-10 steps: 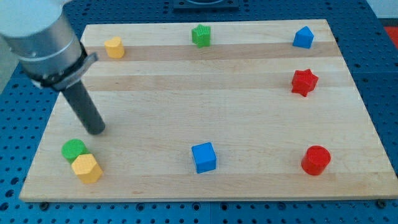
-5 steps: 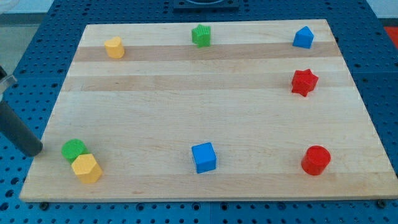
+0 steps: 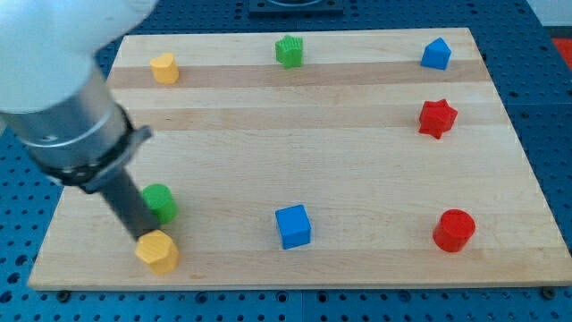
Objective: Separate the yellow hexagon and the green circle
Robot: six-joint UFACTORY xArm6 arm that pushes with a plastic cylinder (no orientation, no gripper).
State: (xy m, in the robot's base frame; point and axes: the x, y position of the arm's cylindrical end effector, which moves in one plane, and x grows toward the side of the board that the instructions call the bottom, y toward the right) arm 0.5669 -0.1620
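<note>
The yellow hexagon (image 3: 158, 251) lies near the board's bottom left edge. The green circle (image 3: 161, 202) sits just above it, a small gap between them. My tip (image 3: 146, 233) stands at the left of that gap, touching the hexagon's upper left and close beside the green circle's lower left. The rod and the grey arm body rise from it toward the view's upper left.
On the wooden board (image 3: 304, 116): a yellow block (image 3: 164, 67) and a green block (image 3: 289, 50) at the top, a blue block (image 3: 436, 54) top right, a red star (image 3: 437, 117), a red cylinder (image 3: 453, 230), a blue cube (image 3: 293, 225).
My tip went left off the board, then came back to the right between the blocks. The green circle moved right and up; the yellow hexagon moved right and slightly down.
</note>
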